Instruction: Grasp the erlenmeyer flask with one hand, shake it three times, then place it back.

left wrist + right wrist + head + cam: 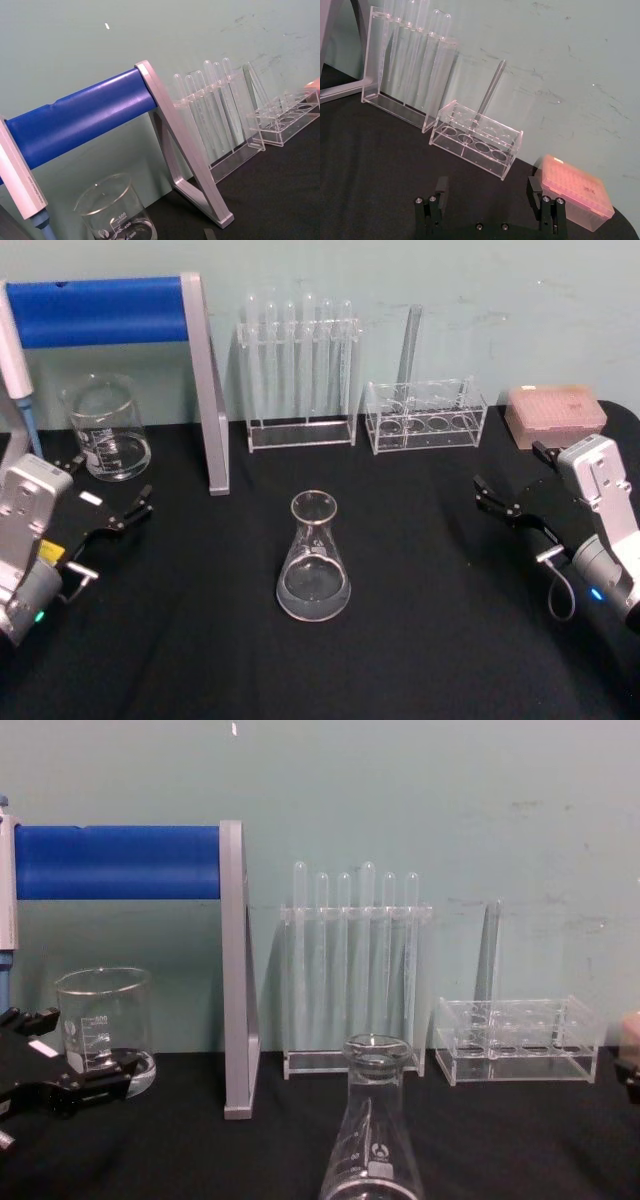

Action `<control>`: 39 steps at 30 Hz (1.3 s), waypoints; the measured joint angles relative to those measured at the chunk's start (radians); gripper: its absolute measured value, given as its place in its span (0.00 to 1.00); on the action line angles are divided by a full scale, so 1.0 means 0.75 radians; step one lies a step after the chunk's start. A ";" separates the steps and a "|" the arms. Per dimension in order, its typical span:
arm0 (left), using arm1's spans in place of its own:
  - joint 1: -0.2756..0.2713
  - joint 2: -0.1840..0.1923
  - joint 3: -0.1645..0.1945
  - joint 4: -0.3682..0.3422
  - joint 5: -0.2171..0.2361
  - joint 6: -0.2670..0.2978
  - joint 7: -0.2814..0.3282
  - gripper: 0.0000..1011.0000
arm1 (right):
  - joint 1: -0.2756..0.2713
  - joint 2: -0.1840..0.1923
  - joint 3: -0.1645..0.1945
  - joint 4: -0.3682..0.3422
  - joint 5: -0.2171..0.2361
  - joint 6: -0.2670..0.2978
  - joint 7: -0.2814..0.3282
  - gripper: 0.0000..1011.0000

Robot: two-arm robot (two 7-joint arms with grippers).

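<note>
Erlenmeyer flask (314,560) upright at the middle of the black table (420,640), touching nothing, bare cloth on every side of its round base. Left gripper (108,485) raised near the table's left edge, fingers spread wide and empty, just in front of the glass beaker (105,430) and well apart from the flask. Right gripper (510,470) near the right edge, likewise spread wide with nothing between the fingers, the pink tip box (555,412) just beyond it at the rear right. Open lane of cloth from each gripper inward to the flask. Behind, along the wall: blue-barred stand (205,390) with its grey leg planted left of centre, tall test tube rack (300,380) straight back from the flask, low clear rack (425,415) next to that with a single tube standing in it. Seen from the chest, flask neck and flared rim close in the foreground, white graduations facing forward, back row well apart behind.
</note>
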 joint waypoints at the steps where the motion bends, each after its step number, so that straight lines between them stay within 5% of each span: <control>1: 0.000 0.000 0.000 0.000 0.000 0.000 0.000 0.99 | 0.000 0.000 0.000 0.000 0.000 0.000 0.000 0.99; 24: 0.000 0.000 0.000 0.000 0.000 0.000 0.000 0.99 | -0.001 -0.001 0.002 0.000 0.000 0.000 0.001 0.99; 39: 0.000 0.000 0.000 0.000 0.000 0.000 0.000 0.99 | -0.051 -0.015 0.040 -0.071 0.040 0.028 0.131 0.99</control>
